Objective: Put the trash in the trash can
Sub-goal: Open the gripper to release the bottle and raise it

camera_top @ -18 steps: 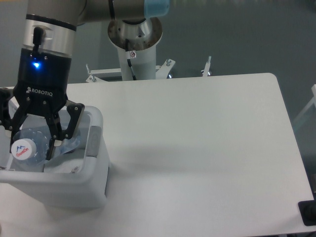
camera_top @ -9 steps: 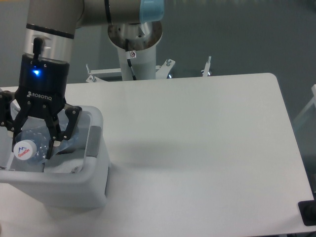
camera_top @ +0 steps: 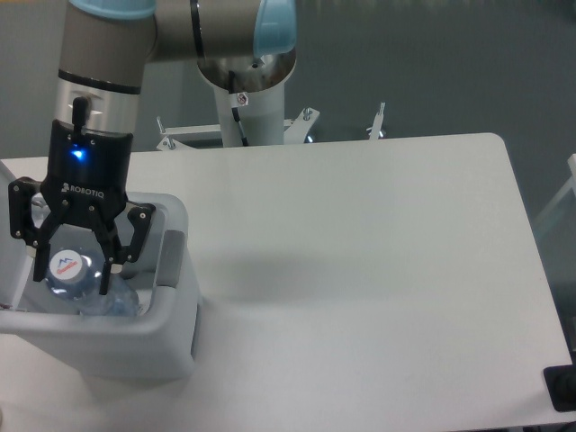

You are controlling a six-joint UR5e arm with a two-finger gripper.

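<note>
The trash can point(camera_top: 135, 346) is a white boxy bin at the table's left front edge, with a grey tab point(camera_top: 169, 259) on its right rim. Inside it stands the trash, a clear bluish plastic bottle point(camera_top: 101, 301), its pale printed cap point(camera_top: 67, 264) pointing up toward the camera. My gripper point(camera_top: 74, 268) hangs over the bin's opening with its fingers spread either side of the cap. A gap shows between the cap and the right finger point(camera_top: 110, 267), so the gripper looks open. The bottle's lower part is hidden by the bin wall.
The white table point(camera_top: 360, 270) stretches to the right of the bin. The arm's base column point(camera_top: 252, 108) stands behind the table's far edge. A dark object point(camera_top: 562, 387) sits at the front right corner.
The gripper has shifted slightly right and lower over the bin. The bottle has turned, its cap now more upright and nearer the middle between the fingers, its body lower in the bin.
</note>
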